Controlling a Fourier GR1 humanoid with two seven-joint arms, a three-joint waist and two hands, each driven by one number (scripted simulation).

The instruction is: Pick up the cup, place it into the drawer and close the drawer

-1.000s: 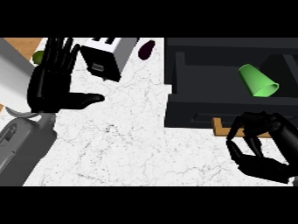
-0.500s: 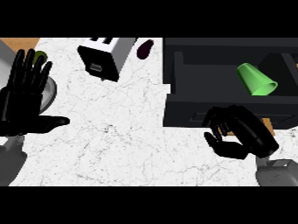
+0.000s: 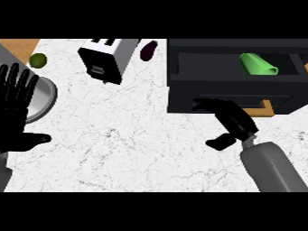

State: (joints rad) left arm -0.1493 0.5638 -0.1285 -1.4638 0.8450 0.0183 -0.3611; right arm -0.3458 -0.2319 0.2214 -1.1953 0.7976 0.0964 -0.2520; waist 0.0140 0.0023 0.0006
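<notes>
While the cup point(image 3: 258, 64) lies on its side inside the open drawer point(image 3: 243, 81), toward the drawer's right end, the right hand point(image 3: 228, 118) shows just in front of the drawer's dark front panel, its fingers curled and reaching toward that panel with nothing held between them; whether the fingertips actually touch the panel cannot be told. Its thumb juts down and to the left over the white marbled desk point(image 3: 136, 135), and the grey forearm runs in from the lower right edge. The cup is bright green, its mouth facing the lower right, and it rests clear of both hands. The left hand point(image 3: 8, 118) is at the view's left edge, resting open with fingers straight and pointing up, thumb out to the right, holding nothing. Just behind its fingers sits a tall, pale grey cylinder on a round base, partly hidden. Farther back on the desk stands a black and white toaster point(image 3: 106, 56), with a small green fruit point(image 3: 38, 59) to its left and a dark purple object point(image 3: 149, 49) to its right, next to the drawer's left corner.
</notes>
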